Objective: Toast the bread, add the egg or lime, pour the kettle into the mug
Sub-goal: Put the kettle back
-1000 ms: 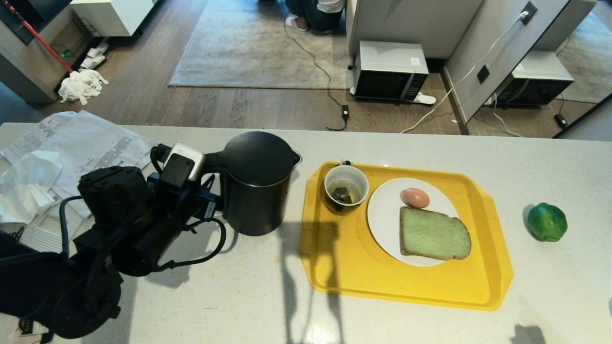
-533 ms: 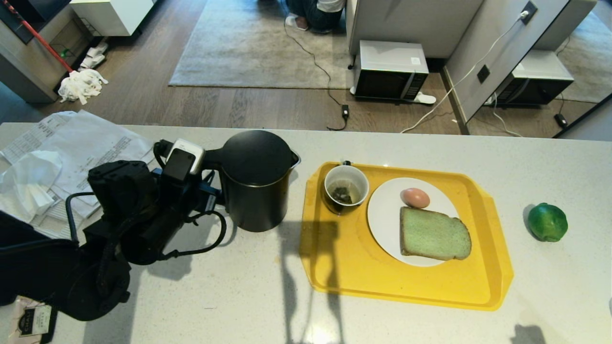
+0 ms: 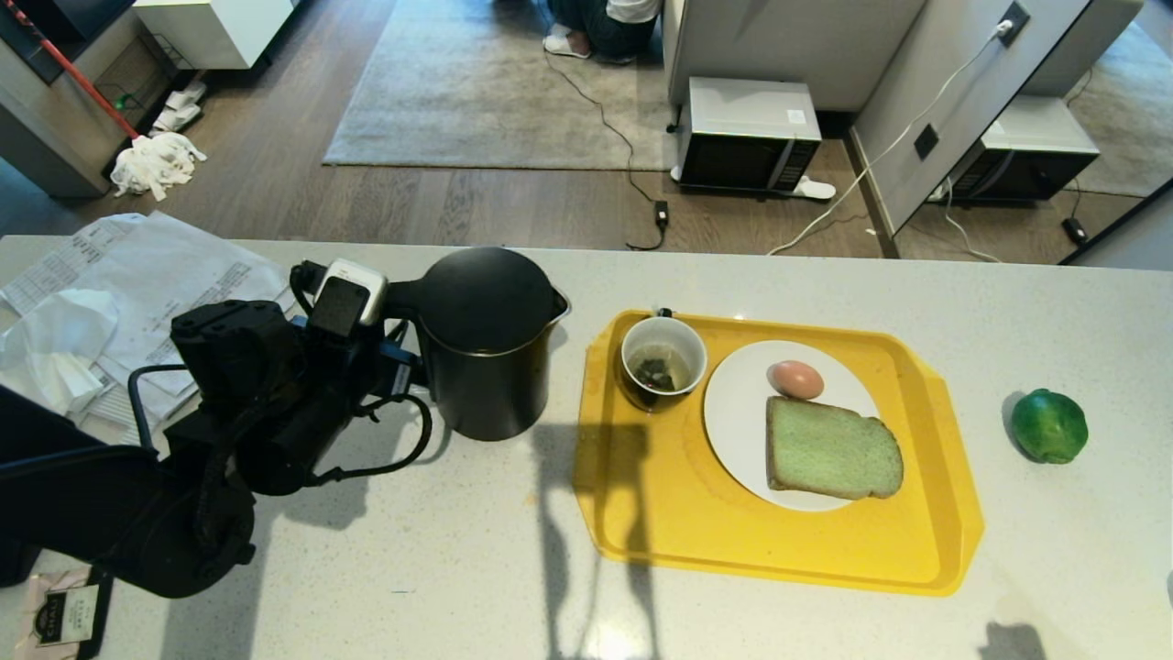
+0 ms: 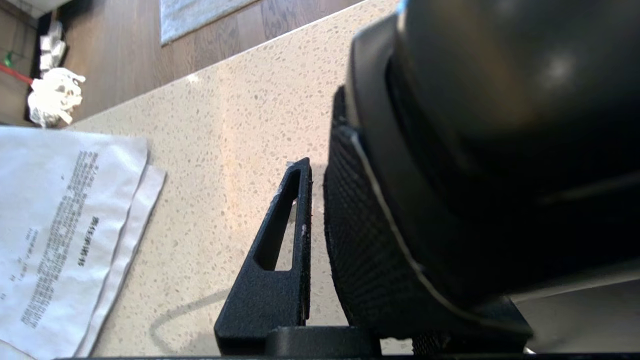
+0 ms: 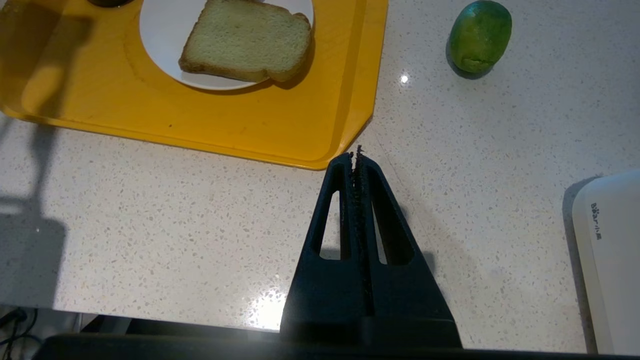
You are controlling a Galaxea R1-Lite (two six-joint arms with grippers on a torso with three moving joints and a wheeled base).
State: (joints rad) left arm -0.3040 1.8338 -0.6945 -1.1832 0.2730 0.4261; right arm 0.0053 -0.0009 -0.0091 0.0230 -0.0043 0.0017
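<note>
Where gripped, kettle (image 3: 486,344) matte black, a narrow bar handle

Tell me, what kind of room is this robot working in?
Most likely a home kitchen or a lived-in test flat: a pale speckled stone counter holds a black kettle and a yellow tray with a breakfast plate, and a microwave sits on the wooden floor beyond, beside a rug.

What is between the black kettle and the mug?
Just bare counter and the yellow tray's rim. Nothing else sits between the kettle and the mug; the head view shows it.
</note>
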